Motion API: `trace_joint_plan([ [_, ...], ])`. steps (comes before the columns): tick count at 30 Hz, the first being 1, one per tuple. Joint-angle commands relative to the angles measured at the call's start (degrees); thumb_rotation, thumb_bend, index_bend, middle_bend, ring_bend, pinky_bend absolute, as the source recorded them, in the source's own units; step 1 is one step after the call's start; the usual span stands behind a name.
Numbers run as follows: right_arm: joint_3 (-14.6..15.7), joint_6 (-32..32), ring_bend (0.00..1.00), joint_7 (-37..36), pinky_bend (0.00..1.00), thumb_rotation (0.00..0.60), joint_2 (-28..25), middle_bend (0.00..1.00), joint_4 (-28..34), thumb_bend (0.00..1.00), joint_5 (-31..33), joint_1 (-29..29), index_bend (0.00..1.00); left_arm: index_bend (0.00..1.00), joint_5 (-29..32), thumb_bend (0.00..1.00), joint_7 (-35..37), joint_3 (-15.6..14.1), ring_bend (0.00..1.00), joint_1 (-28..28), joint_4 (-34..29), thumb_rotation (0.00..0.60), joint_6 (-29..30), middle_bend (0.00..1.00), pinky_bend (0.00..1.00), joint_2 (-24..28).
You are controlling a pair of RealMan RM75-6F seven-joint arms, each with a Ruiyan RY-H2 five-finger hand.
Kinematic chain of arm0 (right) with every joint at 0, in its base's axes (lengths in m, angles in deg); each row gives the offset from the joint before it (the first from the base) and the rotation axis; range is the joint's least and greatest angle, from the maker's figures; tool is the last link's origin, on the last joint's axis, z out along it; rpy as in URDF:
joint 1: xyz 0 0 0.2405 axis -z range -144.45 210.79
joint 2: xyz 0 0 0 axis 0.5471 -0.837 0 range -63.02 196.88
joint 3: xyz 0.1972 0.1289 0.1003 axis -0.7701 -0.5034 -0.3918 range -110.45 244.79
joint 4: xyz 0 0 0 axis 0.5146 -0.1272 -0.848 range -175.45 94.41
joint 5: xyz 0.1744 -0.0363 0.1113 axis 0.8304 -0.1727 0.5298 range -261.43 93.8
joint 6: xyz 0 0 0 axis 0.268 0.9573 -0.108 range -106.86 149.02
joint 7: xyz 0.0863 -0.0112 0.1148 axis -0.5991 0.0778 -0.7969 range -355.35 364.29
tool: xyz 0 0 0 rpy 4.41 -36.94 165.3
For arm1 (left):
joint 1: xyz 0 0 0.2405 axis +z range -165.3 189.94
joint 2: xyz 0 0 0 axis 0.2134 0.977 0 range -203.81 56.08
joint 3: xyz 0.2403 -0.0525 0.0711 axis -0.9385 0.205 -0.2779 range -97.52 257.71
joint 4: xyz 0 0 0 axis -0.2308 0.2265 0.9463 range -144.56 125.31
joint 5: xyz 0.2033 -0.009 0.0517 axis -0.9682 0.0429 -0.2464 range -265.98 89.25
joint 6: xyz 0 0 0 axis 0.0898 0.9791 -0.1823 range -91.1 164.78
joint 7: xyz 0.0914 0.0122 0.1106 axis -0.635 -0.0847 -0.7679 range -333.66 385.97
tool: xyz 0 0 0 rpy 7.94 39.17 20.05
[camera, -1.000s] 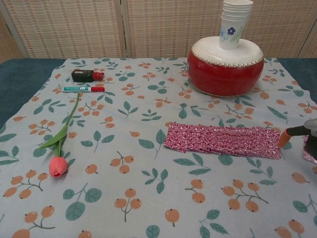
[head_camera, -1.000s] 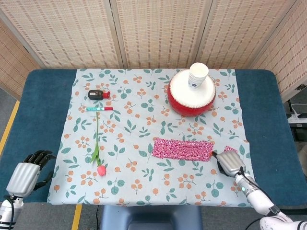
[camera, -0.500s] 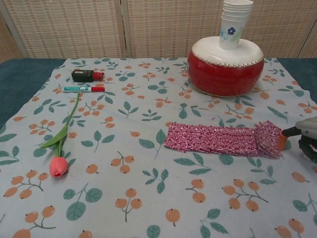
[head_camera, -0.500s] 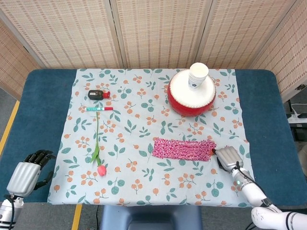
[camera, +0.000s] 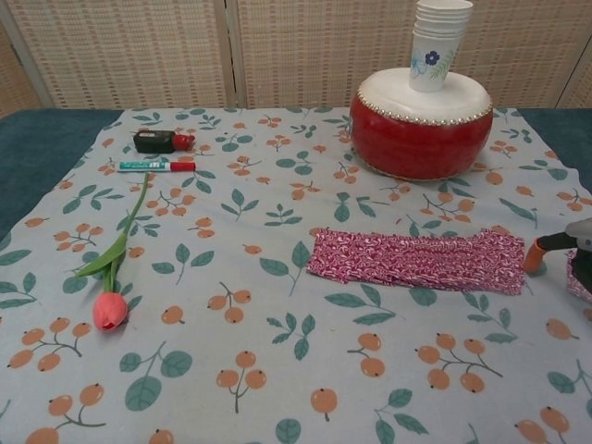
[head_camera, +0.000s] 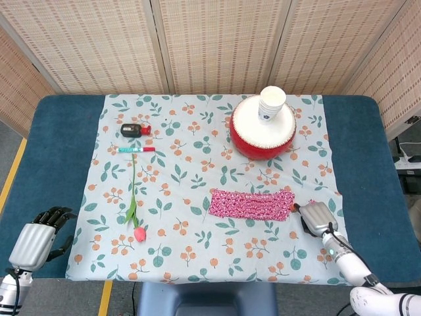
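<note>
A pink knitted cloth [head_camera: 250,204] [camera: 416,262] lies flat across the floral tablecloth [head_camera: 191,171], right of centre. My right hand [head_camera: 316,218] [camera: 572,259] is at the cloth's right end, its fingers curled. A scrap of pink [camera: 581,289] shows under it, but it does not pinch that end. One orange fingertip [camera: 534,255] touches the cloth's edge. My left hand [head_camera: 41,236] hangs off the table's front left corner, fingers curled in, holding nothing. The chest view does not show the left hand.
A red drum [head_camera: 263,128] [camera: 421,120] stands at the back right with a stack of paper cups [head_camera: 272,104] [camera: 439,42] on it. A tulip [head_camera: 138,232] [camera: 109,310], a marker [head_camera: 137,149] [camera: 157,166] and a small black-and-red object [head_camera: 135,130] [camera: 162,141] lie on the left.
My right hand first moved left and bunched up the cloth's right end. It has now drawn back to the right, and the cloth lies flat again. The left hand has not moved.
</note>
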Motion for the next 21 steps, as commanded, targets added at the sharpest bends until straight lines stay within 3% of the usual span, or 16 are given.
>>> trace_joint_plan([
  [1, 0.7, -0.3, 0.77, -1.6, 0.63, 0.600, -1.5, 0.78, 1.8, 0.89, -2.3, 0.5, 0.26, 0.31, 0.0, 0.38, 0.0, 0.0, 0.20, 0.0, 0.0, 0.600, -0.1, 0.24, 0.32, 0.0],
  [9, 0.5, -1.5, 0.77, -4.3, 0.63, 0.600, -2.0, 0.78, 2.7, 0.89, -5.6, 0.8, 0.26, 0.31, 0.0, 0.38, 0.0, -0.1, 0.20, 0.0, 0.0, 0.600, -0.1, 0.24, 0.32, 0.0],
  [21, -1.8, 1.8, 0.77, -5.4, 0.63, 0.600, 1.9, 0.78, -2.1, 0.89, -2.0, -1.7, 0.26, 0.31, 0.0, 0.38, -0.1, -0.1, 0.20, 0.0, -0.1, 0.600, -0.2, 0.24, 0.32, 0.0],
])
